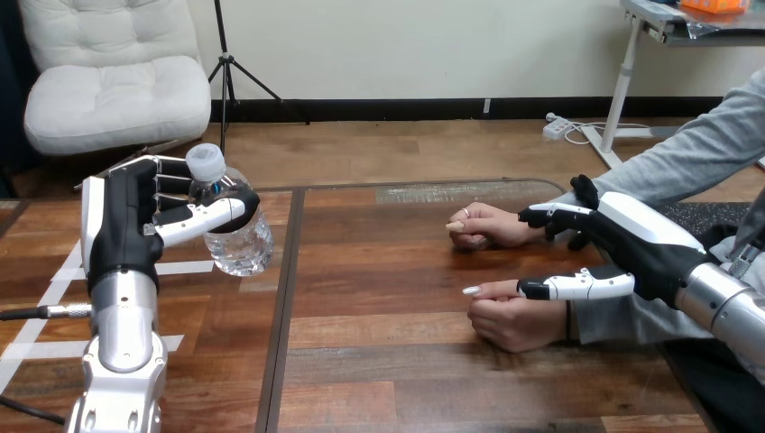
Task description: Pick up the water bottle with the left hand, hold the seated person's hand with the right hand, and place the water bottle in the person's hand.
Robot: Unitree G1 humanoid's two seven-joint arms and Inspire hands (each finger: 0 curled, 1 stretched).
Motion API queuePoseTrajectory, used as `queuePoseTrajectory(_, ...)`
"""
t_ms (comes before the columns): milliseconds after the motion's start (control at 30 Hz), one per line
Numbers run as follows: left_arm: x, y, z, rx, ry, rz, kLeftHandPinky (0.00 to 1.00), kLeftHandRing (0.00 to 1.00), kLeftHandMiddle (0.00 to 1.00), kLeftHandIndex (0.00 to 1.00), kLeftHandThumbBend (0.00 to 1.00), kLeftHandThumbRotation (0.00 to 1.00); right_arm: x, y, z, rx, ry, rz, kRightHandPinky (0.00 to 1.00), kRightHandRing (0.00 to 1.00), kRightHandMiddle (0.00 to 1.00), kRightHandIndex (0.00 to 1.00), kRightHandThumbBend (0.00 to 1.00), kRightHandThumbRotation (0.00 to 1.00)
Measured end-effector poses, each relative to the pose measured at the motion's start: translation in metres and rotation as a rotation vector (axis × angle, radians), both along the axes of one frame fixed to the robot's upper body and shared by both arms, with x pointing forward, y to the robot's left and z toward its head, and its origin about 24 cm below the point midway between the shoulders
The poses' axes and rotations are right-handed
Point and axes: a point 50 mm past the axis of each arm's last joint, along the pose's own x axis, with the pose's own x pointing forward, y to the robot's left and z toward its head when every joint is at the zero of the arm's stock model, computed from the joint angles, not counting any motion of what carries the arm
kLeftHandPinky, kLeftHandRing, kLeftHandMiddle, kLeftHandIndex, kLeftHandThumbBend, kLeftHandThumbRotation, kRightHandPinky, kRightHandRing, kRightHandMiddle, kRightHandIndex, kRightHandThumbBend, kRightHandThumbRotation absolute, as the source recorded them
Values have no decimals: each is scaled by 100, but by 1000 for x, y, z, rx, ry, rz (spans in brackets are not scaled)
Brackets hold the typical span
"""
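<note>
Rising from the bottom edge, the left arm ends in the left hand (pixel 122 225), clasped round the water bottle (pixel 239 245) above the worktop's (pixel 388 361) left part. At the right, the person's nearer hand (pixel 512 327) rests on the worktop. The right hand (pixel 631 242) lies between it and the person's farther hand (pixel 487 225); it grips neither.

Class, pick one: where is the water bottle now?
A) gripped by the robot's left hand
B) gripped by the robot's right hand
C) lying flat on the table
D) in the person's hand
A: the left hand has its thumb and fingers curled round the water bottle.
</note>
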Motion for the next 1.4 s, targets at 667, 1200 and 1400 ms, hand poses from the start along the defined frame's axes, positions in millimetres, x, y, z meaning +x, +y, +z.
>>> queuePoseTrajectory(667, -2, -1, 1, -24, -5, 6, 37, 42, 47, 45, 81, 0, -1, -5, 5, -31, 25, 24, 76, 86, 86, 86, 100, 85)
queuePoseTrajectory(1200, -4, 3, -2, -34, 7, 14, 38, 43, 47, 46, 80, 0, -4, -12, 10, -73, 22, 53, 75, 85, 85, 85, 100, 87)
queuePoseTrajectory(1400, -4, 3, -3, -40, 11, 10, 38, 43, 47, 46, 79, 0, -5, -15, 11, -88, 29, 51, 75, 85, 85, 85, 100, 81)
